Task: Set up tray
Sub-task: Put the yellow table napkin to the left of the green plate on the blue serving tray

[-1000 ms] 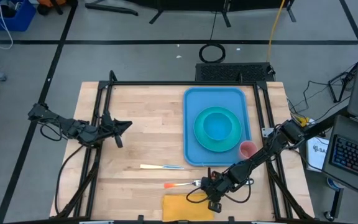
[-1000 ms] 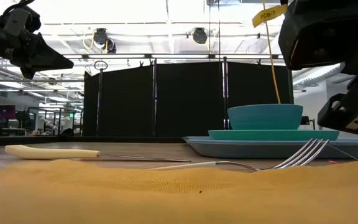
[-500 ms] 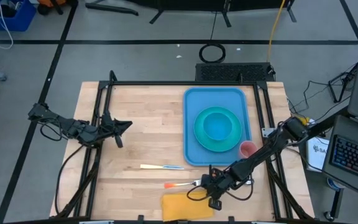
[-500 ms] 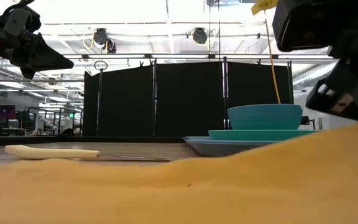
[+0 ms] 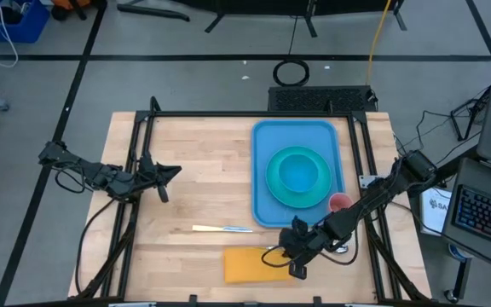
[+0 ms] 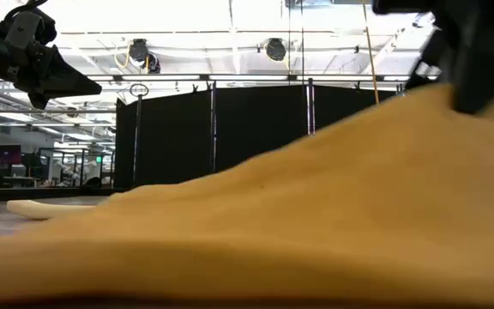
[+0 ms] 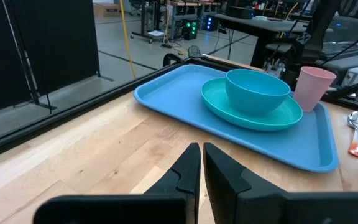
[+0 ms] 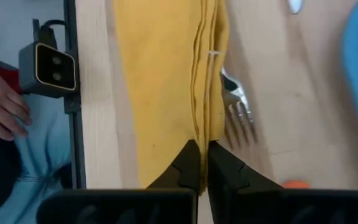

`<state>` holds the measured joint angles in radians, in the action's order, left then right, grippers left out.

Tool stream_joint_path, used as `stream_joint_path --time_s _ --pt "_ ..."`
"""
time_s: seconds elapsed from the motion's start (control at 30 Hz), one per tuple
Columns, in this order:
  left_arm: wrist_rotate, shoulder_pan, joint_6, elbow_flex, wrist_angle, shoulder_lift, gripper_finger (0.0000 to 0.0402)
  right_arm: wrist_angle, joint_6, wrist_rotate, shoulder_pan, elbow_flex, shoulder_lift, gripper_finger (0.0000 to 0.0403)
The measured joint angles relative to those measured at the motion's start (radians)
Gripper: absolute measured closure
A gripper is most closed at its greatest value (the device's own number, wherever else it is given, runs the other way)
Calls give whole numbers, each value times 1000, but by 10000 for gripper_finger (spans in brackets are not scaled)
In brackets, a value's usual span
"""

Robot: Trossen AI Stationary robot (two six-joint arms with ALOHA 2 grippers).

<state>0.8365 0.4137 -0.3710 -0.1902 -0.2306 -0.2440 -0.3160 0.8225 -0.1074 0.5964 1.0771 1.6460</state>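
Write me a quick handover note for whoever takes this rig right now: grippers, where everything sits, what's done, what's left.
Right gripper: shut on the folded yellow-orange cloth napkin, lifting its edge at the table's near side.
Left gripper: shut, empty, waiting above the table's left side.
Large flat blue plastic tray: carries the round turquoise plate, turquoise bowl and pink cup.
Silver fork: on the wood, partly under the napkin.
Cream-handled knife: on the wood, left of the tray.
Left: napkin, fork and knife are not yet on the tray.

Overhead view straight down, low view table-level, both sharing the yellow napkin (image 5: 247,264).
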Motion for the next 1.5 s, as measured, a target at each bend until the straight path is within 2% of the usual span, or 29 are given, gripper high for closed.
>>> stream_joint_path --time_s 0.37,0.77,1.03,1.5 --pt "0 0 0 0 0 0 378 -44 -130 7 -76 1 -37 402" --pt "0 0 0 0 0 0 378 -169 -316 24 -173 111 -38 403" --pt "0 0 0 0 0 0 378 -244 -429 28 -269 128 -38 403" --pt "0 0 0 0 0 0 378 -183 -625 30 -413 128 -38 403"
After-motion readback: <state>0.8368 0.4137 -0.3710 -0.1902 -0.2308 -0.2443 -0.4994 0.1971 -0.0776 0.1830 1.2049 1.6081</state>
